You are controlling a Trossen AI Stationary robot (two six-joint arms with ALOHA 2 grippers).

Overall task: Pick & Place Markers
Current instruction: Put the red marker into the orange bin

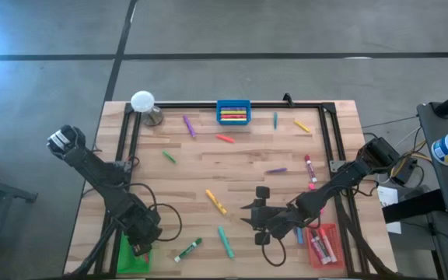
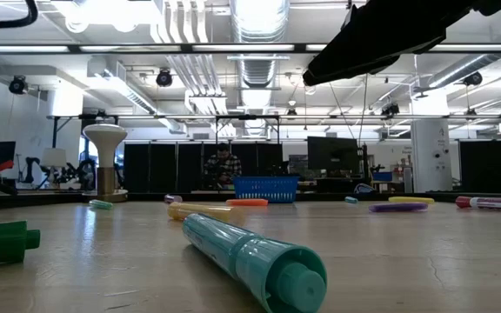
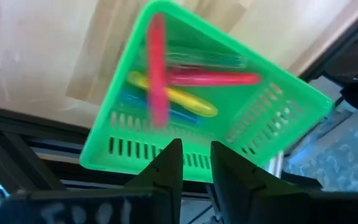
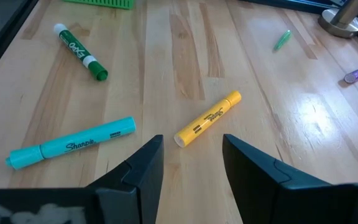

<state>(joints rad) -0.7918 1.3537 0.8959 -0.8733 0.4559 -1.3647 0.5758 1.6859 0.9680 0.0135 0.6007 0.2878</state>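
Markers (image 1: 215, 201) lie all over your worktop (image 1: 239, 167) in the high view, and more sit in the blue tray (image 1: 233, 112) at the far edge and the red tray (image 1: 323, 243) in the near right corner. In your left wrist view, the left gripper (image 3: 196, 163) hangs over the green tray (image 3: 197, 106) with its fingers a little apart, holding nothing, and a blurry pink marker (image 3: 157, 68) shows above the others inside. In your right wrist view, the right gripper (image 4: 192, 155) is partly open and empty just above a yellow marker (image 4: 207, 118).

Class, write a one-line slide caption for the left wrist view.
Left gripper above the green tray, a blurred pink marker over those inside.
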